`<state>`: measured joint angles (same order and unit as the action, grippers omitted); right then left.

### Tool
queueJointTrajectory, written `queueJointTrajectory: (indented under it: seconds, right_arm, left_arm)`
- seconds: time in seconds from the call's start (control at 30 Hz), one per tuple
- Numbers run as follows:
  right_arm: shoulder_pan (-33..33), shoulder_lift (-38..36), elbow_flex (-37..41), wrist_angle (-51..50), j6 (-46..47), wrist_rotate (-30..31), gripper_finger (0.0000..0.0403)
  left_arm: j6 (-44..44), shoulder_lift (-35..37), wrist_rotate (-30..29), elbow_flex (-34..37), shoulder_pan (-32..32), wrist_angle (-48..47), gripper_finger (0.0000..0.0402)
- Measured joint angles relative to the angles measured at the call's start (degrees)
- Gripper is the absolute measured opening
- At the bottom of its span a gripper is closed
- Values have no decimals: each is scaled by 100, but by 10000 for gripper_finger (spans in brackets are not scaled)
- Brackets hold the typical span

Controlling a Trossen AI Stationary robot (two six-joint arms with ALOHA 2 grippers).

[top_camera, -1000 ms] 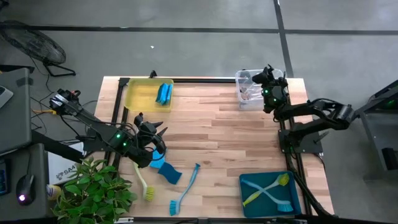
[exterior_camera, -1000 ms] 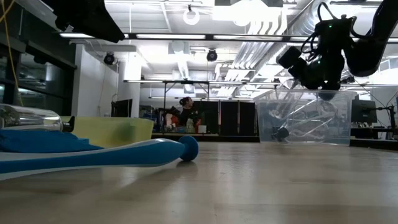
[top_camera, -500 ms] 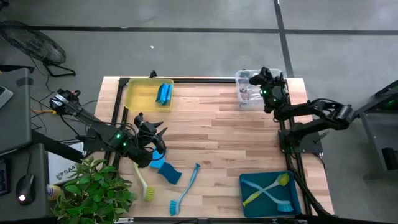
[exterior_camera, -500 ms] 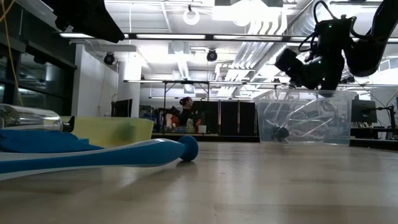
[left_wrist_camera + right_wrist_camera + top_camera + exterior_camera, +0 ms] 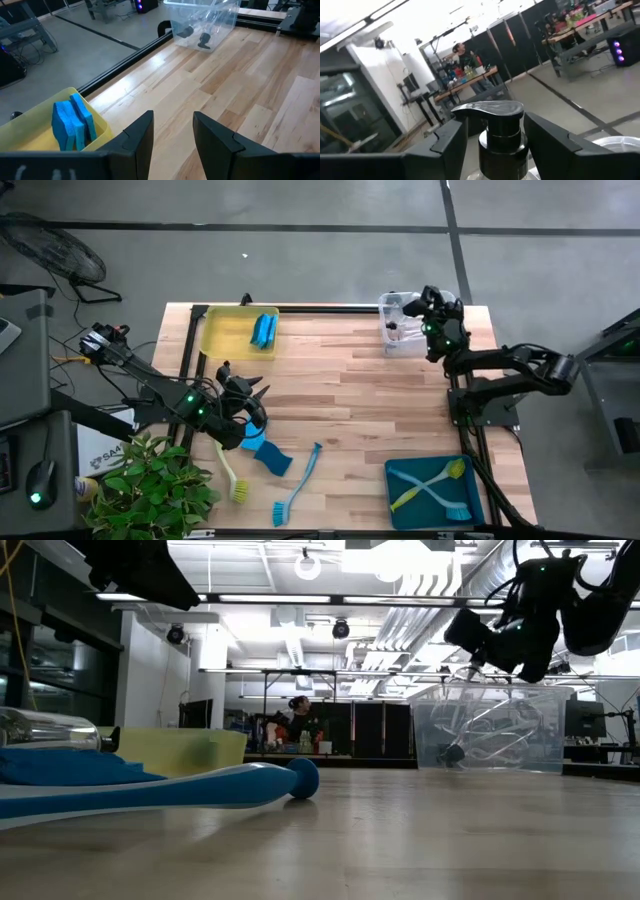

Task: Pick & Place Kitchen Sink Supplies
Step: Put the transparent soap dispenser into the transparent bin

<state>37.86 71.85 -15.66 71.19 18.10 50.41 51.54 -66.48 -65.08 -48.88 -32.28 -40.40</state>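
My right gripper (image 5: 431, 306) hovers over the right side of the clear bin (image 5: 398, 332) at the table's far right, shut on a clear bottle whose black pump top (image 5: 492, 112) stands between its fingers. My left gripper (image 5: 246, 393) waits open near the left edge, above the loose supplies. Under and near it lie two blue sponges (image 5: 270, 457), a yellow-green brush (image 5: 231, 474) and a blue brush (image 5: 298, 483). In the low view a clear bottle (image 5: 50, 728) rests on a sponge (image 5: 60, 766). More sponges stand in the yellow bin (image 5: 72, 120). My right gripper has the bottle between its two fingers (image 5: 451, 140), below the black pump neck (image 5: 502, 146). The place of contact lies under the wrist picture's lower edge. The bottle is tilted in the hold, lifted above the clear bin.
The clear bin holds other bottles (image 5: 204, 40). A teal bin (image 5: 400, 470) at the near right holds two brushes. The yellow bin (image 5: 215, 332) sits at the far left. A leafy plant (image 5: 150, 490) stands off the near left corner. Bare wood lies mid-table (image 5: 370, 400).
My right gripper has risen a little and drifted toward the table's right edge, staying over the clear bin with the bottle between its fingers.
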Motion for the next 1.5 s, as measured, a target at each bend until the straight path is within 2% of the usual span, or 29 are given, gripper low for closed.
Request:
queueJointTrajectory:
  seconds: [0.37, 0.67, 0.83, 1.07, 1.33, 1.5]
  right_arm:
    - [-126, -104, 0, -755, 484, -164, 190]
    - [-126, -104, 0, -844, 278, -279, 249]
    - [-126, -104, 2, -1055, 181, 256, 280]
    - [-126, -277, 2, -1236, 57, 306, 293]
    - [-126, -786, 3, -1450, -1471, 507, 293]
    - [-127, -1147, 4, -1573, -2492, 998, 293]
  left_arm:
    - [-1, 0, 4, 0, -1, 2, 134]
    - [0, 0, 9, 0, -1, 4, 134]
    - [0, 0, 46, 0, 0, 4, 134]
    - [-1, 0, 50, 0, -1, 2, 134]
    - [1, 0, 51, 0, -1, 4, 134]
    - [-1, 0, 52, 0, -1, 4, 134]
